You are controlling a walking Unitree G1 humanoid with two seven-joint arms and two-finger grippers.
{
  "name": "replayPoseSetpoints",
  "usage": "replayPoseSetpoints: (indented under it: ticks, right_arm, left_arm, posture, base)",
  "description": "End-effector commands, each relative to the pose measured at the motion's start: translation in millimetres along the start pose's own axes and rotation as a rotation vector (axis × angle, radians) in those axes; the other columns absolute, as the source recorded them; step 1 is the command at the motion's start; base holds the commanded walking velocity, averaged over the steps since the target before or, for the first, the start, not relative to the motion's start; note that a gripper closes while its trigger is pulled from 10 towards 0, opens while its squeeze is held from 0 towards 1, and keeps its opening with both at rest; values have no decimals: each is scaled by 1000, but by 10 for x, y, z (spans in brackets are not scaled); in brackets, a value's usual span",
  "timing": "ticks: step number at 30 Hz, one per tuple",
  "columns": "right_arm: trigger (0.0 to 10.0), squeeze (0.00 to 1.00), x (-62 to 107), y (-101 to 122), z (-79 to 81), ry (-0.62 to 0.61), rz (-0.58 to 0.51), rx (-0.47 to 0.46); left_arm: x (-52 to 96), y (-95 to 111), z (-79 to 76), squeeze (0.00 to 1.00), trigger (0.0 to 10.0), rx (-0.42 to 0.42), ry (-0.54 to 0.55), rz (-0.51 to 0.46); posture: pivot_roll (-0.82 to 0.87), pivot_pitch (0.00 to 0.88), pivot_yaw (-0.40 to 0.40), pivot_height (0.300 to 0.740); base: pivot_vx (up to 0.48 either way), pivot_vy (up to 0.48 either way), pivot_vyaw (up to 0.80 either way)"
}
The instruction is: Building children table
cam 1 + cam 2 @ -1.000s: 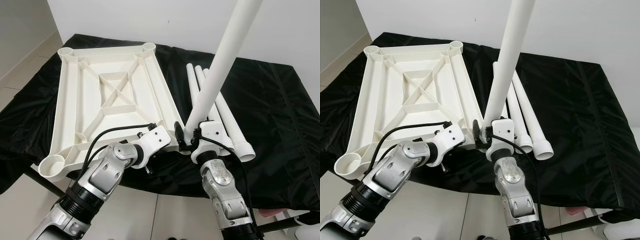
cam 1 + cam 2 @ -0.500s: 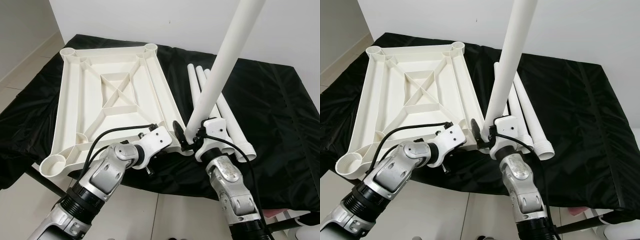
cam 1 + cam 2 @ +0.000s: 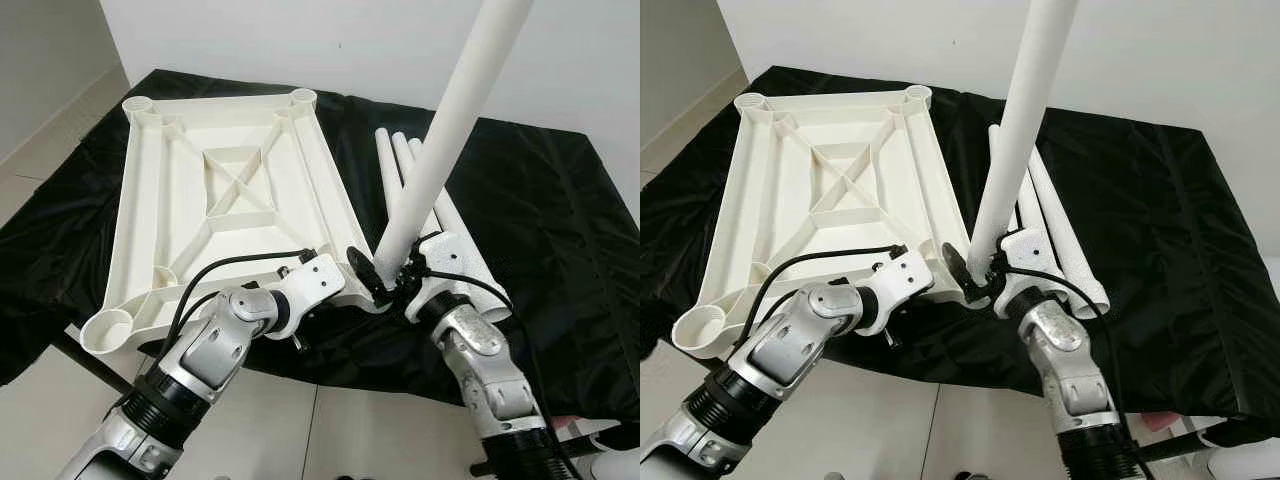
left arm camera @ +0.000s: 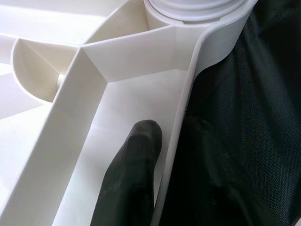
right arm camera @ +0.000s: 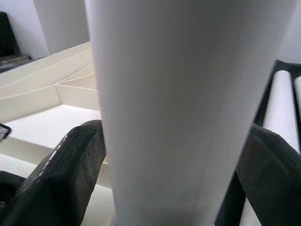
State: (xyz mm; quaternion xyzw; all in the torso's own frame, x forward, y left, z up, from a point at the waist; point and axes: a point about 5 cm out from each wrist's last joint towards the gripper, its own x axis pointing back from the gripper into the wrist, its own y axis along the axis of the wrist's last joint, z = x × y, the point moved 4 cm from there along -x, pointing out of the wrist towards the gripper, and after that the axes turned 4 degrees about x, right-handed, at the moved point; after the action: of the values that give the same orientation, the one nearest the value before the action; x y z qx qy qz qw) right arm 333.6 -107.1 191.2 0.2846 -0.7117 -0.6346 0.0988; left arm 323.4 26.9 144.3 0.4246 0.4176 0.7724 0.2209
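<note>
The white ribbed plastic tabletop (image 3: pixel 225 205) lies upside down on the black cloth-covered work surface (image 3: pixel 560 230), ribs and corner sockets facing up so the legs can go in from above.

My right gripper (image 3: pixel 392 282) is clenched on the long white plastic tube leg (image 3: pixel 445 150), gripping it low near its base. The leg stands nearly upright, leaning slightly away from me, its lower end sitting at the tabletop's near right corner socket (image 4: pixel 197 7). Gripping low keeps control of the end that must seat; I judge this is the insertion or twisting-in step, with seating not confirmed.

My left gripper (image 4: pixel 164 155) pinches the tabletop's thin rim (image 4: pixel 188 101) just beside that same socket, one black finger (image 4: pixel 134 174) inside the wall and the other under the cloth side. I judge this is bracing, so the tabletop does not slide or tip while the leg is pressed home.

Three spare white tube legs (image 3: pixel 455 235) lie side by side on the cloth, just right of the tabletop, ready for the remaining corners.

Risk: the leg cocking in the socket if pushed off-axis.
</note>
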Motion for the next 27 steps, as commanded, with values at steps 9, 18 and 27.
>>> replayPoseSetpoints:
  ticks: [9, 18, 27]
  right_arm:
    - [10000, 0, 27, -10, -53, 80, 7, -39]
    - [10000, 0, 46, 22, -77, 142, 3, -37]
    - [10000, 0, 52, 32, -82, 181, 3, -30]
  left_arm:
    - [-6, 32, -105, 0, 10000, -14, -60, -18]
    - [-20, 4, -118, 0, 10000, -12, -65, -9]
    - [-25, -21, -119, 0, 10000, -8, -68, -1]
  posture:
    - [-98, 158, 1, 740]
    - [-99, 161, 1, 740]
    - [-97, 163, 1, 740]
  base:
    - [0, 0, 0]
    - [0, 0, 0]
    - [0, 0, 0]
